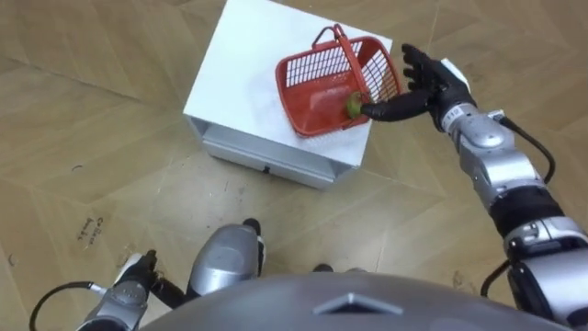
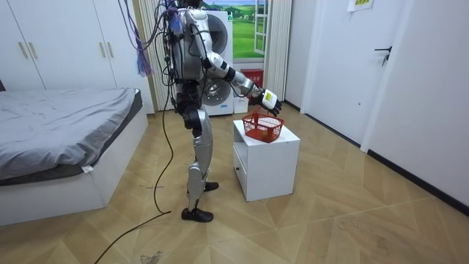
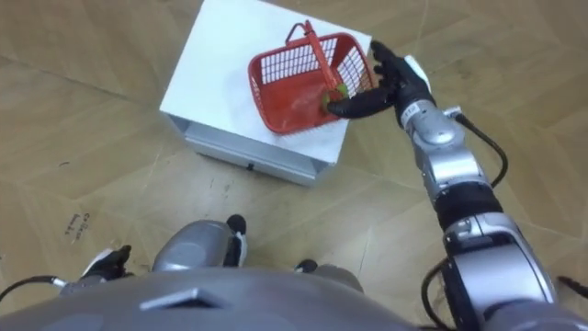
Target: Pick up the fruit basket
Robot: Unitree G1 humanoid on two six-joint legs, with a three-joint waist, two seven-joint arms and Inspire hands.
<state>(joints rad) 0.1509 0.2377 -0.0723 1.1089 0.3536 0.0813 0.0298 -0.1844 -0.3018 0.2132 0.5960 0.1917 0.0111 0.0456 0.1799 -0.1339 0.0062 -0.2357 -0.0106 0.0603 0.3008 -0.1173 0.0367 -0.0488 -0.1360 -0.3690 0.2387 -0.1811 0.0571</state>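
Note:
A red mesh fruit basket (image 1: 308, 78) with an upright handle (image 1: 347, 53) stands on the white cabinet (image 1: 234, 69), toward its right side. A greenish fruit (image 1: 352, 105) lies inside, against the basket's near right wall. My right hand (image 1: 430, 81) is open just right of the basket, fingers spread and the thumb reaching to the rim by the fruit. The handle is not held. My left hand (image 1: 127, 283) hangs low at my left side, far from the cabinet. In the room view I stand at the cabinet's (image 2: 267, 158) left with my right arm stretched over the basket (image 2: 262, 127).
The cabinet has a drawer (image 1: 266, 158) on the side facing me. A bed (image 2: 66, 139) stands at the room view's left and a washing machine (image 2: 220, 81) behind me. Wooden floor surrounds the cabinet.

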